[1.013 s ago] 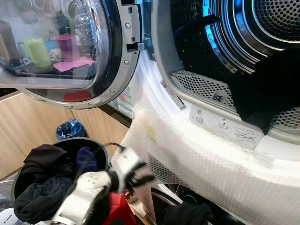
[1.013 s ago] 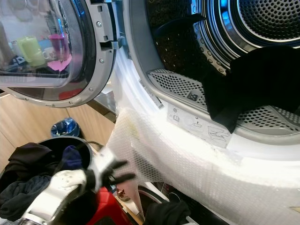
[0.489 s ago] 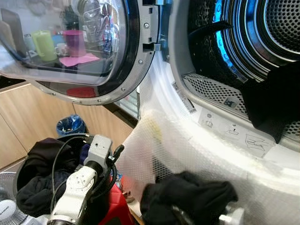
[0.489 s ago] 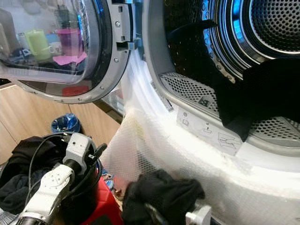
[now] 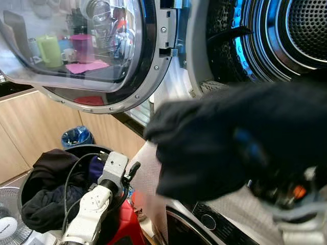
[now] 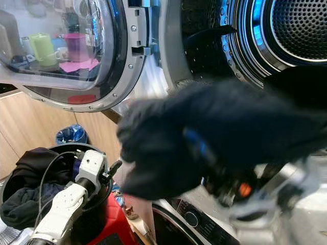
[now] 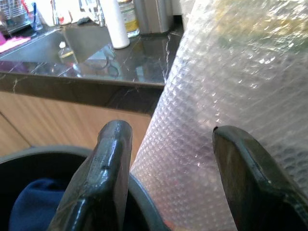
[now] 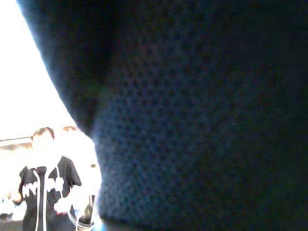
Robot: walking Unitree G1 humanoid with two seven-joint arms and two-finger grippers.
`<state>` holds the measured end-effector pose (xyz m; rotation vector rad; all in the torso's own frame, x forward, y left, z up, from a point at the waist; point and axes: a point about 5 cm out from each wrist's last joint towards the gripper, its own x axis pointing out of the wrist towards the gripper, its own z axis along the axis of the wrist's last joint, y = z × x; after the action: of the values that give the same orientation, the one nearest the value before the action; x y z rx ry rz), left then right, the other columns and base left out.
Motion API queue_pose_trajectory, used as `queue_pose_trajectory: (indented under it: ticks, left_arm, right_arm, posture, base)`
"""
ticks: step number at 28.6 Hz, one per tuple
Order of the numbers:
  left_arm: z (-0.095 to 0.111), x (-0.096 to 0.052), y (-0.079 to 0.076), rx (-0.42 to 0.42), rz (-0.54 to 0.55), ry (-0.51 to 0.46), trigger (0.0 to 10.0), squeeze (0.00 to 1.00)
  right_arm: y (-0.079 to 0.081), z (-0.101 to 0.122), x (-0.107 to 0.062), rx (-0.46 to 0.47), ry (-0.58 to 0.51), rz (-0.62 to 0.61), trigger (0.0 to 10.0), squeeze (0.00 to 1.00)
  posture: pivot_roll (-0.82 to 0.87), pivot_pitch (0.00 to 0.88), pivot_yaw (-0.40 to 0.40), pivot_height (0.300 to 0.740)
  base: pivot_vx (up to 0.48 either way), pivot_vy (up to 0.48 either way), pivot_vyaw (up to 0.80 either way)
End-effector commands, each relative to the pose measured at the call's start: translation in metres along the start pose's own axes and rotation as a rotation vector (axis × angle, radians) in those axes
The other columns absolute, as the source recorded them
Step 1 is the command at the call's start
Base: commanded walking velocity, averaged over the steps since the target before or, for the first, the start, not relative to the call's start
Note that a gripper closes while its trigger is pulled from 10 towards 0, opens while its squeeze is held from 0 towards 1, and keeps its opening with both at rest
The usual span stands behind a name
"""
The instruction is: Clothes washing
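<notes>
Right gripper (image 5: 286,189) carries black garment (image 5: 225,143) before drum (image 5: 286,35); finger state indeterminable. Left gripper (image 7: 168,168) spread wide above basket (image 5: 76,153).

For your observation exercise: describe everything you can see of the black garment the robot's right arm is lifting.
The black garment is a bunched, blurred mass of dark cloth, raised in front of the open washer drum. It looks like soft fabric; in the right wrist view a fine dotted mesh weave shows. It hangs over the right gripper, hiding the fingers, so the grip itself cannot be seen. It is clear of the laundry basket below.
</notes>
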<state>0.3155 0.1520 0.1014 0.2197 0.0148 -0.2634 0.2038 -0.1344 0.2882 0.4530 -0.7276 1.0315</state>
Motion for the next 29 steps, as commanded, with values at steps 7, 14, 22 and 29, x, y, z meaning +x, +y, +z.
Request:
queue_pose_trajectory:
  ticks: [7,14,22,29]
  left_arm:
    - [0.001,0.005,-0.004,-0.002,-0.002,-0.003,10.0,0.00]
    - [0.002,0.008,-0.005,-0.004,-0.004,-0.003,10.0,0.00]
    - [-0.002,0.008,-0.012,-0.015,-0.017,0.014,10.0,0.00]
    - [-0.007,0.007,-0.019,-0.023,-0.024,0.038,10.0,0.00]
  right_arm:
    - [-0.045,0.044,0.053,-0.080,-0.131,-0.005,0.0,0.00]
    - [-0.094,0.078,0.112,-0.208,-0.101,-0.112,0.0,0.00]
    - [-0.164,0.110,0.164,-0.283,0.087,-0.498,0.0,0.00]
    - [-0.199,0.114,0.139,-0.400,0.255,-0.937,0.0,0.00]
  posture:
    - [0.16,0.000,-0.036,0.740]
    - [0.16,0.000,-0.038,0.740]
    - [0.14,0.000,-0.043,0.740]
    - [0.12,0.000,-0.062,0.740]
  base:
    - [0.000,0.000,0.00]
    - [0.000,0.000,0.00]
    - [0.000,0.000,0.00]
    - [0.000,0.000,0.00]
